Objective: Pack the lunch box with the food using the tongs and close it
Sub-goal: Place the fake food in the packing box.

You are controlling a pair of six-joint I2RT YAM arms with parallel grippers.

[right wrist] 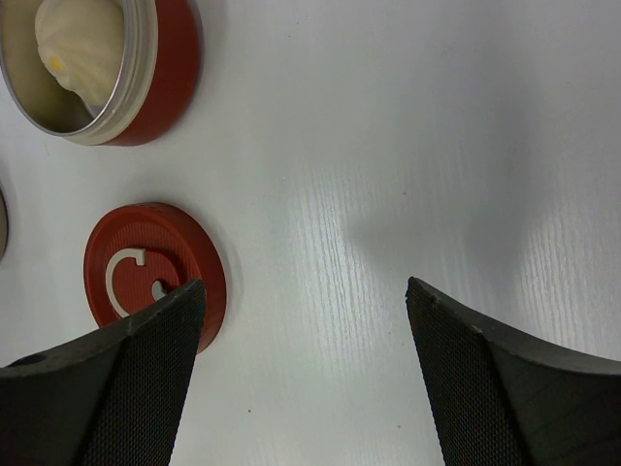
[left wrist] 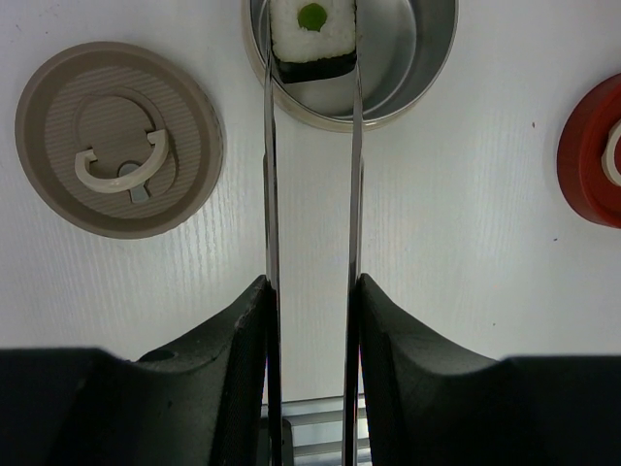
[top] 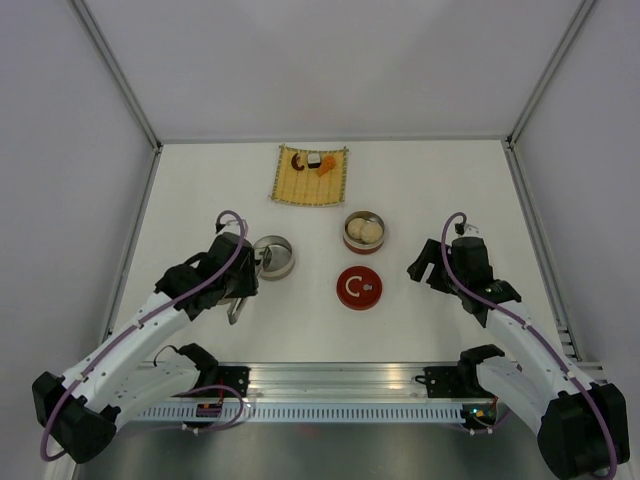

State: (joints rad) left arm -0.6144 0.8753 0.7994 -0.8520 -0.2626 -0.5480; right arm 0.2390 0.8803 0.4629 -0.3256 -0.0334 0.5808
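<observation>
Tongs (left wrist: 356, 194) of silver pinch a green-centred white roll (left wrist: 312, 39); left jaws clamp them, right jaws gape empty.

No legible text on the packing table

No words, brands, numbers or labels can be read in any view. The only letter-like form is a white C-shaped clip (top: 358, 287) on the red lid (top: 345, 298) at the centre of the overhead view. A pale clip of similar shape (left wrist: 121, 177) sits on the grey lid (left wrist: 58, 107), upper left of the left wrist view.
</observation>
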